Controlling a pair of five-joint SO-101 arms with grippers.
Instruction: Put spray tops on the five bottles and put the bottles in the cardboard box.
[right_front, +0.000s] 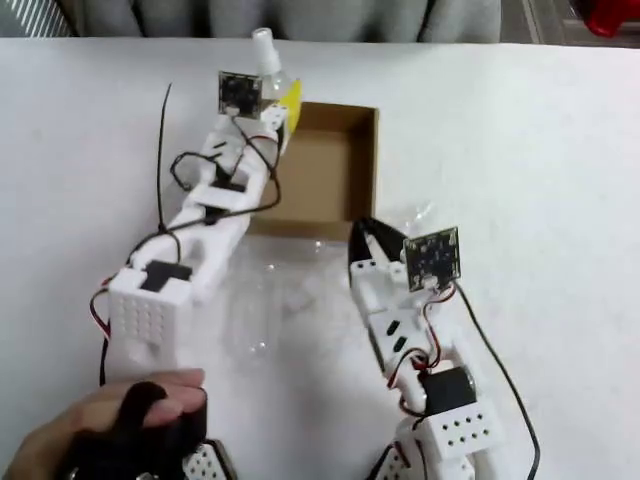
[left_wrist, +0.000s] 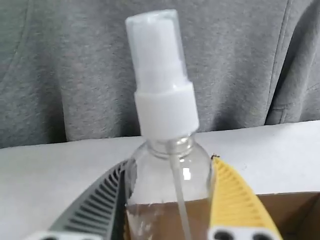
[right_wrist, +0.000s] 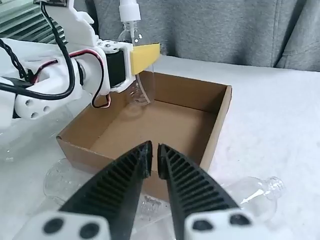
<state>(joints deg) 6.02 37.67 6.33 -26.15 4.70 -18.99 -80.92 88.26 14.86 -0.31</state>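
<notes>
Left wrist view: left gripper (left_wrist: 169, 165) clamps one spray-topped bottle (left_wrist: 167, 182). Right gripper (right_wrist: 154, 150) is closed to a slit and empty, near one cardboard box (right_wrist: 218, 122) and two uncapped bottles (right_wrist: 257, 192).

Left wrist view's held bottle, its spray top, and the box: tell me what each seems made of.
The bottle is probably clear plastic, though glass cannot be ruled out: it is glossy and see-through, with a bright highlight. The spray top looks like smooth, opaque white plastic under a translucent cap. The cardboard box is matte brown cardboard with raw cut edges.
</notes>
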